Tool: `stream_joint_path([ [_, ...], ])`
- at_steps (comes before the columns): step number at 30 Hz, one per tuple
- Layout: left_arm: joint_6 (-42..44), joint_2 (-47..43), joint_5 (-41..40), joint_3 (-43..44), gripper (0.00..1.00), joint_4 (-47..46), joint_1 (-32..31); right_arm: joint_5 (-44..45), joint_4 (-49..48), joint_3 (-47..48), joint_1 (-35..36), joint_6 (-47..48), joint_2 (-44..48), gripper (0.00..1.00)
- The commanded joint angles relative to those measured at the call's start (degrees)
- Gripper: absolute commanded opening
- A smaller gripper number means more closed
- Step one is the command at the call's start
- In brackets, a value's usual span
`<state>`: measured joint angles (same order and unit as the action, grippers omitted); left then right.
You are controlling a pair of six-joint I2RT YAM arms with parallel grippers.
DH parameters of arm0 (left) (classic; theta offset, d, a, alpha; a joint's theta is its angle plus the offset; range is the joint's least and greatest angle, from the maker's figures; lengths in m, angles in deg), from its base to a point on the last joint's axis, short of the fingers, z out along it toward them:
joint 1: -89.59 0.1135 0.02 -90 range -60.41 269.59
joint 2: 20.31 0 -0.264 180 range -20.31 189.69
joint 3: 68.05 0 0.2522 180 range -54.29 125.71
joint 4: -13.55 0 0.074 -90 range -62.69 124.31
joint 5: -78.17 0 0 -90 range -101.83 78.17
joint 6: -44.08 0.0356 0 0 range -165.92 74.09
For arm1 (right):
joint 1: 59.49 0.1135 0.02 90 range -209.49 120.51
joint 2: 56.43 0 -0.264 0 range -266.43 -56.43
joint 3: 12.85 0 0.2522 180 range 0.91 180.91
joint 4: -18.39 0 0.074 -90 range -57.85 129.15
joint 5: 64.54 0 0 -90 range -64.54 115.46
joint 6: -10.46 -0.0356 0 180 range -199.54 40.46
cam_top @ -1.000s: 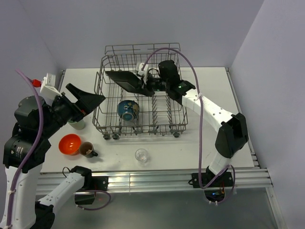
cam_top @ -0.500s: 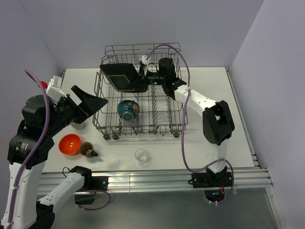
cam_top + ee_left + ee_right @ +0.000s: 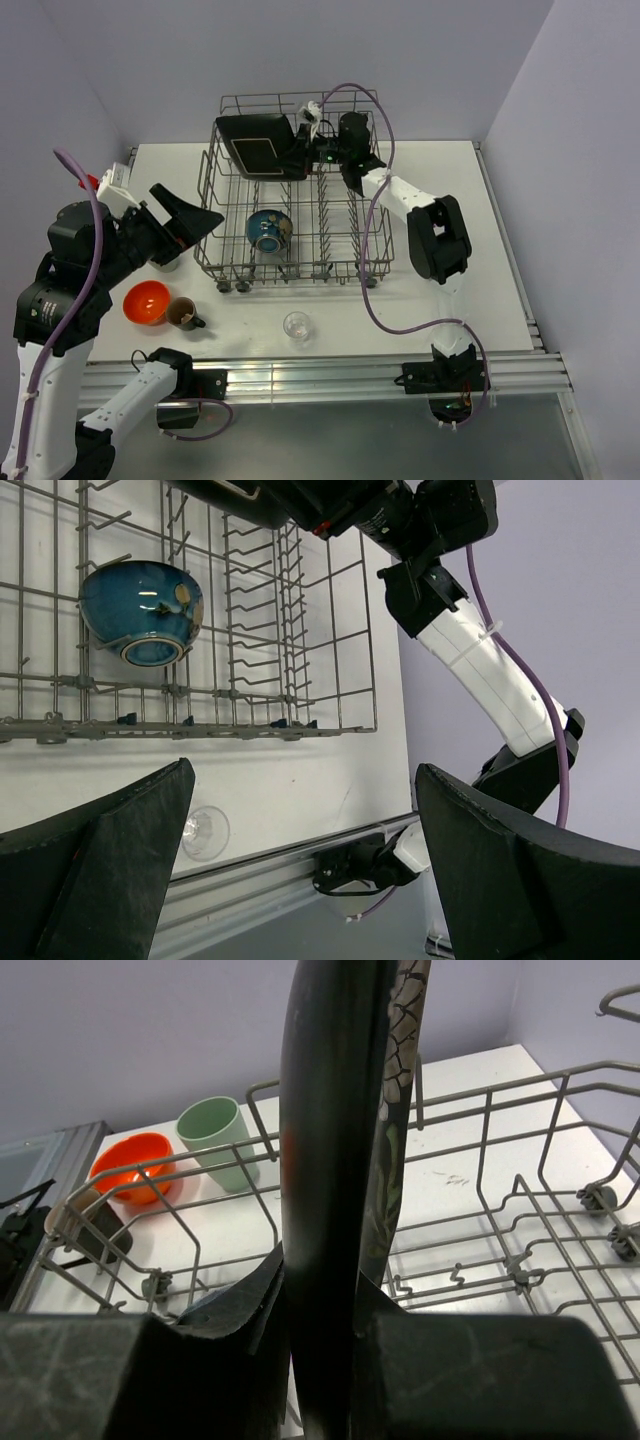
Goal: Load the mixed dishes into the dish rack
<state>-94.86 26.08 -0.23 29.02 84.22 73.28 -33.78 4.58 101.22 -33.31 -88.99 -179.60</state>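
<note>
The dish rack (image 3: 300,272) stands mid-table with the blue round bowl (image 3: 268,230) on its side in the front left section. My right gripper (image 3: 302,156) is shut on the black square plate (image 3: 257,146), holding it above the rack's back left corner. In the right wrist view the plate (image 3: 335,1150) is edge-on between my fingers (image 3: 245,1305). My left gripper (image 3: 188,218) hangs open and empty left of the rack, partly covering the pale green cup (image 3: 163,263). The orange bowl (image 3: 146,301), brown mug (image 3: 183,314) and clear glass (image 3: 296,324) sit on the table in front.
The rack's raised back rail (image 3: 300,100) is just behind the plate. Upright tines (image 3: 255,600) fill the rack's middle and right rows. The right arm's forearm (image 3: 405,200) crosses the rack's back right corner. The table's near edge rail (image 3: 250,865) lies in front of the glass (image 3: 205,831).
The right gripper carried the plate left and toward the back rail, turning it more upright; the arm's elbow folded in. The left arm shifted slightly, gripper still open.
</note>
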Motion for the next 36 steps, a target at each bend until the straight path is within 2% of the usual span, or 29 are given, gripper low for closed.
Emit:
stream_joint_path([
  [1,0.96,0.01,-1.22,1.24,0.99,-0.48,0.06,-2.81,-11.45,4.63,-0.42,-1.88,1.45,0.0],
  [15,-0.27,0.28,-0.61,-0.6,0.99,-2.5,0.06,-6.41,-18.22,-0.82,-1.65,-7.86,0.92,0.0],
  [27,-1.41,-1.04,-1.31,-1.13,0.99,-1.71,0.06,-4.48,-18.04,-4.33,-1.92,-7.07,-0.57,0.0],
  [36,-1.5,-1.39,-1.75,-0.78,0.99,-1.01,0.14,-1.58,-13.92,-2.93,-1.92,-4.44,-3.12,0.0],
])
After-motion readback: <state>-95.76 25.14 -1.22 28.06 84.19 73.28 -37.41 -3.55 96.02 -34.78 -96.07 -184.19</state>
